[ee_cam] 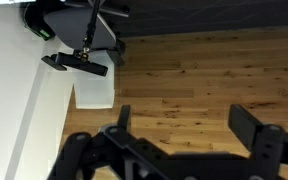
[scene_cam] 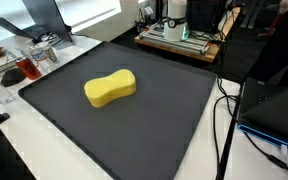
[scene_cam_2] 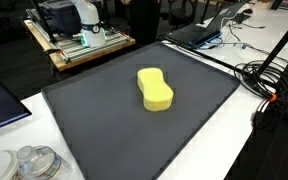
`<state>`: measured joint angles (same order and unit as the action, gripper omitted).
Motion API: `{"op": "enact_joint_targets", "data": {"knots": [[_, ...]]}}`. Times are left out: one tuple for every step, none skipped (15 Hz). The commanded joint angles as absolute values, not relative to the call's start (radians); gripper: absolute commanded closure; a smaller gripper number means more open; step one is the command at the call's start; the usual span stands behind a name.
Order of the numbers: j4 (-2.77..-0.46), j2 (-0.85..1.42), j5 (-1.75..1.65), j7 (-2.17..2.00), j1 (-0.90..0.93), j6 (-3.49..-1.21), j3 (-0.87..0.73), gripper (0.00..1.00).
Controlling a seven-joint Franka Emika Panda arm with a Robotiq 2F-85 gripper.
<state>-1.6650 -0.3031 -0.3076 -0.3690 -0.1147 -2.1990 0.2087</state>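
A yellow sponge lies flat near the middle of a dark mat, shown in both exterior views, with nothing touching it and bare mat all around it. Beyond the mat's far edge stands a wooden cart with a white machine on it. Cables trail just off one side of the mat. In the wrist view the gripper has its fingers spread wide, with nothing between them. It faces a wooden floor beside a white wall, and neither sponge nor mat shows there
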Motion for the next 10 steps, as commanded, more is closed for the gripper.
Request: {"op": "enact_joint_targets", "data": {"knots": [[-1.627,-0.282,-0.319,-0.335,-0.083,-2.077,0.198,0.00],[-1.624,-0.279,-0.334,-0.330,-0.084,-2.004,0.204,0.00],[-1.625,-0.278,-0.342,-0.325,-0.080,-1.936,0.208,0.00],[-1.623,-0.275,-0.346,-0.318,-0.073,-1.881,0.210,0.00],[-1.629,-0.272,-0.364,-0.321,-0.068,-1.849,0.215,0.00],[-1.631,-0.268,-0.376,-0.322,-0.060,-1.808,0.219,0.00],[-1.634,-0.264,-0.385,-0.319,-0.049,-1.780,0.221,0.00],[-1.647,-0.262,-0.404,-0.321,-0.040,-1.760,0.228,0.00],[-1.655,-0.259,-0.418,-0.320,-0.030,-1.741,0.233,0.00],[-1.666,-0.256,-0.434,-0.320,-0.018,-1.730,0.238,0.00]]}}
